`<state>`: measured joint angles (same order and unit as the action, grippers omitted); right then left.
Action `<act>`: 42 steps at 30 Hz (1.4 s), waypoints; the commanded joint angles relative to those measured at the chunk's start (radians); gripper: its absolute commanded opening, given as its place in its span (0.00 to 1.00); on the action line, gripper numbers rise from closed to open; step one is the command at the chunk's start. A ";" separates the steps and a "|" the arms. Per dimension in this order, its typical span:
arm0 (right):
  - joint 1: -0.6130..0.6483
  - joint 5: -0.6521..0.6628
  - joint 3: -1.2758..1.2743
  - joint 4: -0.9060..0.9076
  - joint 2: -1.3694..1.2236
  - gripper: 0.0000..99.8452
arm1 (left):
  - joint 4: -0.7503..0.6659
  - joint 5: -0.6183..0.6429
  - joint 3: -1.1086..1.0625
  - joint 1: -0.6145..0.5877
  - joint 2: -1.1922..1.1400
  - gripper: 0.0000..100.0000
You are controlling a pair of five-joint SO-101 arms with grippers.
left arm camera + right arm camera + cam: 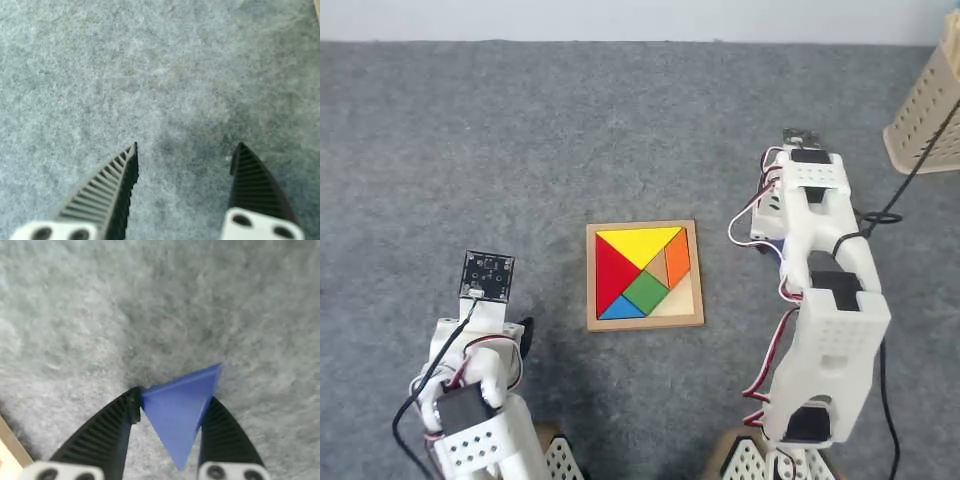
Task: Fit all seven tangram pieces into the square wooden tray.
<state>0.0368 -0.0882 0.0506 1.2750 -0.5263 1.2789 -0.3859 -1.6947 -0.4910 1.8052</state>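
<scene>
The square wooden tray (645,324) lies on the grey carpet mid-table. It holds a yellow triangle (638,245), a red triangle (610,272), an orange piece (678,262), a tan piece (658,268), a green square (646,291) and a small blue triangle (620,309). Its lower right corner (678,302) shows bare wood. My right gripper (172,397) is shut on a blue triangle (182,407) just above the carpet; the right arm (820,260) stands right of the tray. Over bare carpet, my left gripper (188,147) is open with nothing between its fingers.
A beige perforated container (930,100) stands at the far right edge. The left arm (480,400) sits at the near left, apart from the tray. A wooden tray edge (10,442) shows near the right gripper. Cables hang along the right arm.
</scene>
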 commanded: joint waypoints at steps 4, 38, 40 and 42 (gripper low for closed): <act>0.019 0.080 0.071 0.059 0.058 0.07 | 0.003 -0.009 0.008 -0.005 0.015 0.28; -0.001 0.669 0.256 0.002 0.117 0.21 | 0.003 -0.009 0.008 -0.005 0.015 0.28; -0.002 0.671 0.259 -0.077 0.061 0.21 | 0.003 -0.009 0.008 -0.005 0.015 0.28; 0.001 0.672 0.258 -0.107 0.008 0.21 | 0.003 -0.009 0.008 -0.005 0.015 0.28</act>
<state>0.0460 0.5639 0.2501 1.2290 -0.5048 1.2789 -0.3859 -1.6947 -0.4910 1.8052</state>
